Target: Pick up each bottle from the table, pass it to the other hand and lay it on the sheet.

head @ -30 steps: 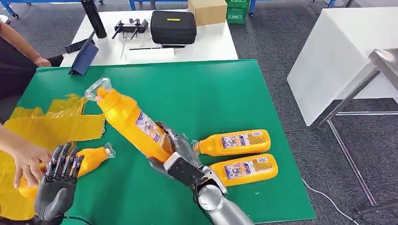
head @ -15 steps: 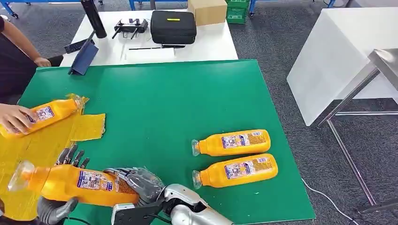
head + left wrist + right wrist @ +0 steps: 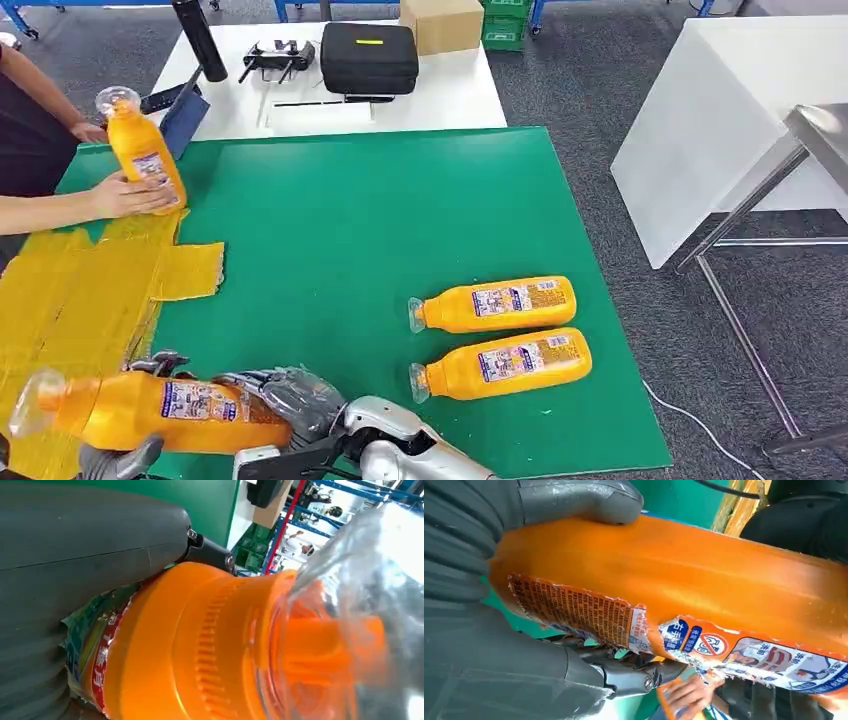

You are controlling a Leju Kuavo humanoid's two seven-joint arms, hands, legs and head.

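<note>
right hand has its fingers wrapped round the base of the bottle, holding it level so the capped neck points out over the yellow sheet. looks like that's so the left hand can take the other end. the left hand sits under the bottle near the label, and the left wrist view has its grey cover right against the bottle's shoulder, but i can't tell if its fingers have really closed on it. so i'd call this mid-handover, bottle in the air at the near edge of the green table. two more bottles lie side by side to the right, waiting. a person's hand holds another bottle upright by the sheet's far end.
</note>
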